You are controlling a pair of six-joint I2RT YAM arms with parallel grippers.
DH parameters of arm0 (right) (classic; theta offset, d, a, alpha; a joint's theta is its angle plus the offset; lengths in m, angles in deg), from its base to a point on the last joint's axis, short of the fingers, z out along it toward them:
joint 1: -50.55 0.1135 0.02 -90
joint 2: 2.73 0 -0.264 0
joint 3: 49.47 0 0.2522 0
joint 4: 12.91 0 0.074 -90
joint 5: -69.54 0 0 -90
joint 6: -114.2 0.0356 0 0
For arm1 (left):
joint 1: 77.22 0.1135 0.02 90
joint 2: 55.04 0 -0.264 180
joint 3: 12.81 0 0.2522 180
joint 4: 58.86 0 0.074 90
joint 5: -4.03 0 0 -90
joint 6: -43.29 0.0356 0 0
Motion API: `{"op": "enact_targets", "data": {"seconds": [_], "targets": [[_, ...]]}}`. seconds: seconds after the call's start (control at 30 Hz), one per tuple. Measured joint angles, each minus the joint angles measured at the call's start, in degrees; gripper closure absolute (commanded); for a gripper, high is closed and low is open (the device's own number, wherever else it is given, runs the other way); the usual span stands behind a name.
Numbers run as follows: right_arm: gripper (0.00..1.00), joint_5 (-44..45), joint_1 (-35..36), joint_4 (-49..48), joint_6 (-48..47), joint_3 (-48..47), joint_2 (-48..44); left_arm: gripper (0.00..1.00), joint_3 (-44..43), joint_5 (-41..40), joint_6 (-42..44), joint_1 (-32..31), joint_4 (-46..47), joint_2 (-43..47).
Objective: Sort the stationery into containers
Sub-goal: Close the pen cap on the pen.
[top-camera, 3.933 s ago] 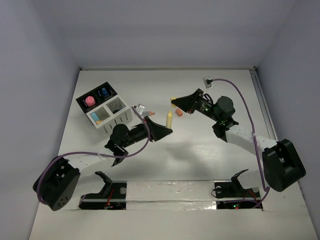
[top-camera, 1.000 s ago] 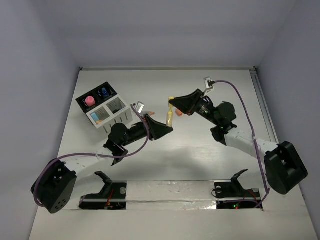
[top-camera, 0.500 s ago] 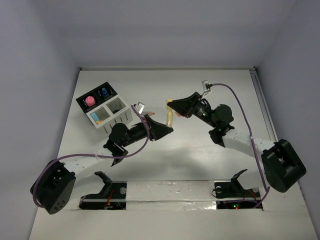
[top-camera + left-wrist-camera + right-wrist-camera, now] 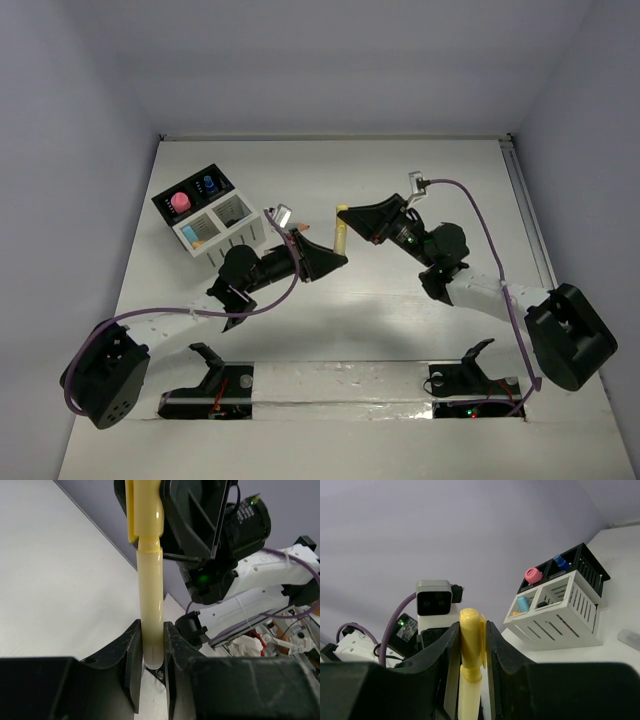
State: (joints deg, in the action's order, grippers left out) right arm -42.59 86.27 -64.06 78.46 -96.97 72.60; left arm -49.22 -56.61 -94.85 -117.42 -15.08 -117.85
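At the left of the table stands the organizer [image 4: 235, 245]. A pink cap [image 4: 180, 202] and a blue-capped bottle [image 4: 208, 184] are in its two black compartments (one white compartment holds a light blue piece [image 4: 522, 602]). To the right of it, the left gripper [image 4: 338, 258] is closed tight on the lower end of the pale barrel of the yellow marker [image 4: 339, 232]. The marker is held between the two grippers, apart from the organizer. The right gripper [image 4: 345, 212] is pressed narrow on its bright yellow cap end.
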Motion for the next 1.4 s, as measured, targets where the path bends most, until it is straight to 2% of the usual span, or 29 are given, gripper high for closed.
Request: {"op": "enact_targets", "data": {"seconds": [0.6,1.0,1.4], "targets": [[0.99,2.82,2.25,-5.44,3.06,1.27,-0.44,1.0,-1.55,-0.24,1.88,-0.35,-0.17,1.95],[1.0,5.38,3.45,-9.44,3.82,2.67,-0.15,1.0,-3.74,-0.24,5.09,-0.72,-6.64,4.68],[1.0,6.03,5.35,-4.37,0.76,4.2,-4.2,1.0,-5.81,1.77,7.1,-0.59,-17.66,10.23]]}}
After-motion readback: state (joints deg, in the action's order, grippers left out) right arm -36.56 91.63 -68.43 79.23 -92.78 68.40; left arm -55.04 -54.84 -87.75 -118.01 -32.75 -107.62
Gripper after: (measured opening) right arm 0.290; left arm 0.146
